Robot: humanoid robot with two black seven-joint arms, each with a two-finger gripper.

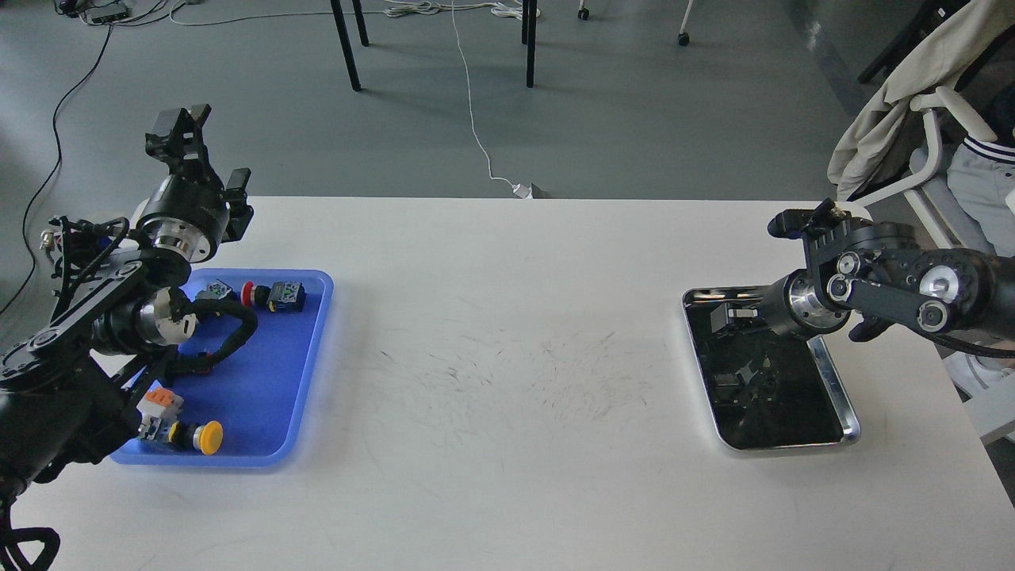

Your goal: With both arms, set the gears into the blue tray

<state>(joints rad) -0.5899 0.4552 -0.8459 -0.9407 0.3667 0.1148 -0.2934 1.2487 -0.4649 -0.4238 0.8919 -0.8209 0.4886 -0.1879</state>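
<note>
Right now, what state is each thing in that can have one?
Left end effector: open, raised behind the blue tray, holding nothing.
Right end effector: low inside the steel tray, open or shut unclear.
Blue tray: holds push-button switches.
Steel tray: no parts to be seen inside, only reflections.
Yellow push-button: lying on its side.

A wide white table [507,333], faintly scuffed with dark marks at its middle, carries two trays. The rectangular blue plastic tray [270,381] lies under the left gripper [178,127]. The shiny steel tray [840,396] lies beneath the right gripper [725,315].
</note>
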